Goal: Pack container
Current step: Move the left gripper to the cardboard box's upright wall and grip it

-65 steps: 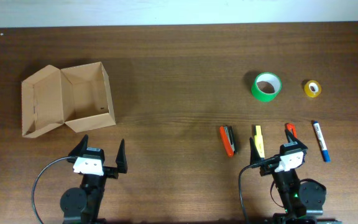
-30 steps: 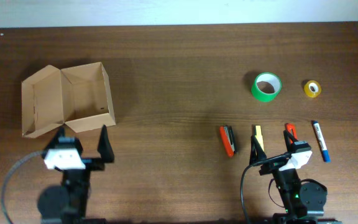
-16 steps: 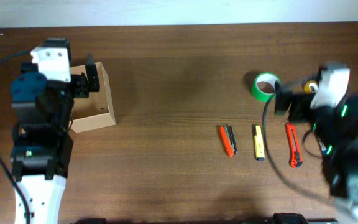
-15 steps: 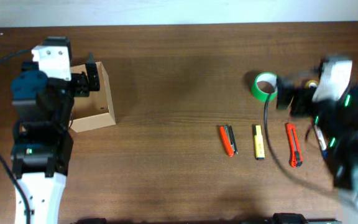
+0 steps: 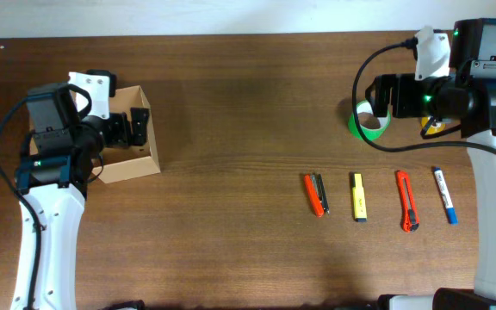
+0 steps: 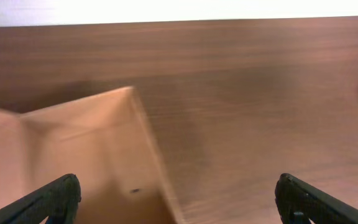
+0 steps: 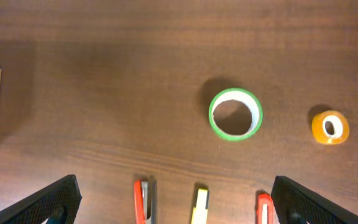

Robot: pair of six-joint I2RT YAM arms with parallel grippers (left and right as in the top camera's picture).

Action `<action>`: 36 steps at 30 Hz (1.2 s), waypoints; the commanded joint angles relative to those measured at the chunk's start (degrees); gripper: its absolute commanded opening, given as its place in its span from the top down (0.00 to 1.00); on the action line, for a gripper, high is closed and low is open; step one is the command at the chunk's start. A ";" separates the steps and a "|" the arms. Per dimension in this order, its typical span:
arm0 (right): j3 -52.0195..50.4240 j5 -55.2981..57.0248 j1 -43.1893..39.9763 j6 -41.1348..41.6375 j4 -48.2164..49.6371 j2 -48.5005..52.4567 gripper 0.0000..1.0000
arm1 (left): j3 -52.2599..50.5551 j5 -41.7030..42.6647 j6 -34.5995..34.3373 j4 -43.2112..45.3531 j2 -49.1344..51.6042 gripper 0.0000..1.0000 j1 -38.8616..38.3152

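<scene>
The container is a tan cardboard box [image 5: 132,168] at the left of the table, its lid flap hidden under my left arm. My left gripper [image 5: 136,127] hangs open and empty above the box's right wall. The left wrist view shows the box's inside [image 6: 73,143] below the open fingers [image 6: 179,205]. My right gripper [image 5: 384,96] is open and empty above the green tape roll [image 5: 360,131]. The right wrist view shows that roll [image 7: 235,137] ahead of its fingers [image 7: 176,202].
A small yellow tape roll [image 5: 432,129] [image 7: 319,127] lies right of the green one. Nearer the front lie an orange stapler [image 5: 316,195] [image 7: 142,202], a yellow cutter [image 5: 359,196] [image 7: 199,208], an orange cutter [image 5: 406,200] [image 7: 264,208] and a blue marker [image 5: 443,195].
Both arms have lifted from the front edge. The left one moved over the box and now covers its lid flap. The right one moved back over the green tape roll.
</scene>
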 commanded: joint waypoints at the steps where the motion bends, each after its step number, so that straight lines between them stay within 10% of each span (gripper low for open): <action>1: 1.53 4.11 -0.76 4.22 -1.49 1.16 0.01 | 1.20 9.49 -2.51 -1.09 -0.24 0.00 0.20; 4: 1.53 7.23 -3.28 10.84 -4.28 2.75 0.01 | 1.46 3.28 -14.82 -3.52 0.52 0.00 0.20; 20: 1.51 7.04 -5.75 11.26 -8.39 5.40 0.01 | 51.28 -14.47 -10.91 -45.46 39.19 0.10 -8.61; 36: 1.14 7.28 -5.75 11.21 -9.33 5.40 0.01 | 51.45 -25.03 -15.80 -36.13 48.59 0.03 -10.03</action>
